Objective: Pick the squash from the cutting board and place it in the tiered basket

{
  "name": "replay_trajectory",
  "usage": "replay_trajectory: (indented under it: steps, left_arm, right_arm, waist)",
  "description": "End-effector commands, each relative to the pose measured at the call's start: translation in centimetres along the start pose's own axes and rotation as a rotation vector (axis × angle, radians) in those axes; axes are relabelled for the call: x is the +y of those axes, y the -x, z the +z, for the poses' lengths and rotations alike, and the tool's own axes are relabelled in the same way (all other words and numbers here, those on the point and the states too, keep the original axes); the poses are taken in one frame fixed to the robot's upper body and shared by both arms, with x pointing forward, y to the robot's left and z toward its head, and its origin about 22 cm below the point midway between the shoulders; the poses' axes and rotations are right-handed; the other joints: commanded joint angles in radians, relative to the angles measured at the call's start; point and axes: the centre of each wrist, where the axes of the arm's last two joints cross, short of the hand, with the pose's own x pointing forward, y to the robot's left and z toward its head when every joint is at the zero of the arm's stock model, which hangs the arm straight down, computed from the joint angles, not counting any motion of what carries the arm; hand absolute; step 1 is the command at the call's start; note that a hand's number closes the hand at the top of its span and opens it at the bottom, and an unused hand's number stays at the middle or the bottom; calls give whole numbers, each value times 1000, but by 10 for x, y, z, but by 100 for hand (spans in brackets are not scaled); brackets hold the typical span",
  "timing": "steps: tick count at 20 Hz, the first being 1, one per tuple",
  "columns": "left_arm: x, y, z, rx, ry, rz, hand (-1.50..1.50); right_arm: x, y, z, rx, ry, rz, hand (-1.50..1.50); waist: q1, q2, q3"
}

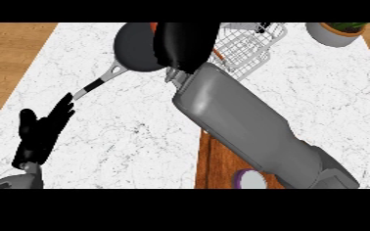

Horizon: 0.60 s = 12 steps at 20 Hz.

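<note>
My right hand point(184, 44) is raised at the top centre, seen from its back, just left of the wire tiered basket point(249, 49). Its fingers curl round the squash, which is almost wholly hidden; only orange slivers point(217, 55) show at the hand's edges. My grey right forearm point(245, 127) runs down to the lower right and covers much of the wooden cutting board point(213, 164). At the left edge my left hand point(39, 132) rests open, fingers up, over the marble counter.
A dark frying pan point(136, 49) lies left of my right hand, its handle point(98, 82) pointing down-left. A potted plant point(334, 32) stands at the top right. A purple-rimmed round object point(251, 178) sits on the board's near end.
</note>
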Motion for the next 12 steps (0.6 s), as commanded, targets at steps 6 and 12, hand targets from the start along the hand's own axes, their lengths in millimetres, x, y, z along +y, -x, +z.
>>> replay_trajectory:
  steps: [6,12]
  left_arm:
    - [-1,3,6,-6,-15,24,0]
    - [-4,17,9,-5,-33,23,0]
  right_arm:
    - [18,-8,-41,200,68,-6,150]
    - [20,20,-76,193,106,-290,150]
  waist:
    - [-32,5,2]
    - [-35,16,3]
